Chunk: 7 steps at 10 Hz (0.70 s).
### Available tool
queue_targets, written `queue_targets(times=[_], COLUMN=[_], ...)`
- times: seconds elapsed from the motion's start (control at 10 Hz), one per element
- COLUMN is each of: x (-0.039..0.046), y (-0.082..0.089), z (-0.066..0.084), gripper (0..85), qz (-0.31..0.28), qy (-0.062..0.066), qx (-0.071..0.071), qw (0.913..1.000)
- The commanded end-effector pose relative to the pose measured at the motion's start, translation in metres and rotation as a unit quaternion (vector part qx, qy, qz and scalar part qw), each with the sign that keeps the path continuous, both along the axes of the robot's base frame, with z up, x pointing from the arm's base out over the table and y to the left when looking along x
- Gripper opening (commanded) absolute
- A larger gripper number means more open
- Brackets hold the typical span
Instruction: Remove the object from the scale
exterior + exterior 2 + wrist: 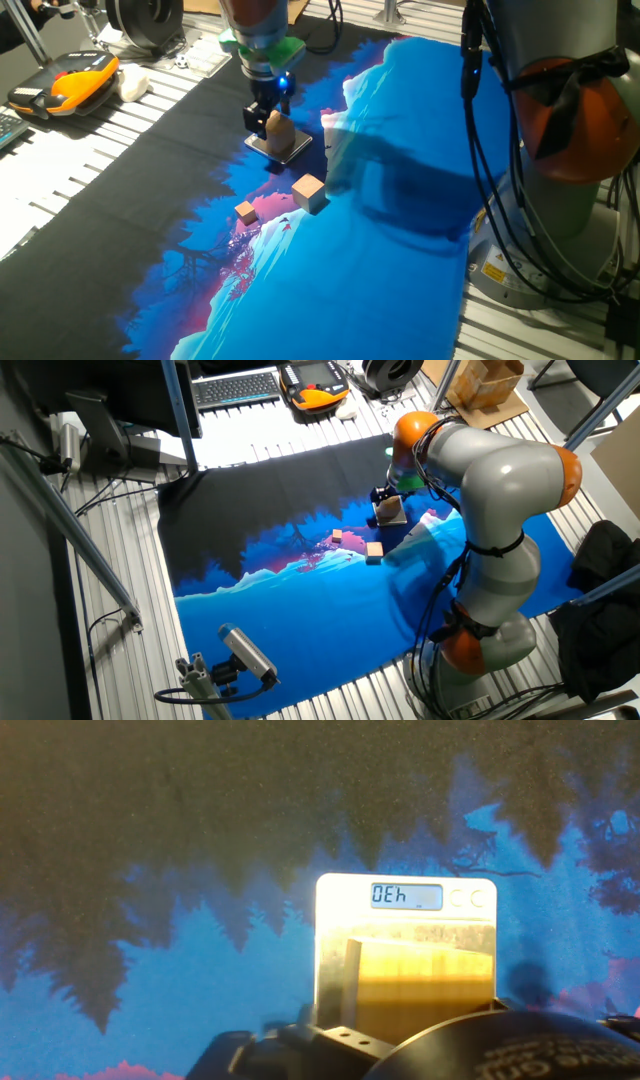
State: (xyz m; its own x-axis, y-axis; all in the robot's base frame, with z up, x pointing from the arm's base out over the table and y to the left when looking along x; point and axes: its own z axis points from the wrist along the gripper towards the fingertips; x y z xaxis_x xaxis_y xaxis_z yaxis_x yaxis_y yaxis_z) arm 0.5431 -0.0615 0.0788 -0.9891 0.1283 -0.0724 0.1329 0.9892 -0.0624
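Three wooden cubes show in the fixed views. The cube (278, 129) I am concerned with sits on the scale (281, 147) in the upper middle of one fixed view, and my gripper (265, 118) hangs right over it, its dark fingers reaching down at the cube's left side, touching or nearly so. I cannot tell whether my fingers are closed on the cube or merely set around it; no view shows the gap plainly. In the hand view the cube (420, 988) fills the lower middle of the frame, on the scale (335, 920), whose lit display lies just above it. Lower in that fixed view, a second wooden cube (309, 189) and a smaller orange cube (245, 211) rest on the blue cloth (380, 260) spread over the worktop, apart from the scale and near each other.
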Motion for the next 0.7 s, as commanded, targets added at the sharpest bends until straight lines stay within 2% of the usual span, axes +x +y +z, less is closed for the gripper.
queue_targets(times=[0.0,0.2,0.3,0.4,0.5,0.6], x=[-0.0001,-0.0002,-0.0001,0.0004,0.0015,0.0037], y=[-0.0004,-0.0009,-0.0013,-0.0018,-0.0034,-0.0076], z=[0.0,-0.0002,-0.0005,-0.0008,-0.0003,0.0021], gripper=[68.0,68.0,51.0,51.0,34.0,17.0], qz=[0.0,0.007,0.016,0.028,0.045,0.065], qy=[0.0,0.0,0.002,0.005,0.01,0.022], qx=[0.001,0.002,0.002,0.002,-0.002,-0.002], qw=[1.0,1.0,0.9999,0.9996,0.9989,0.9977])
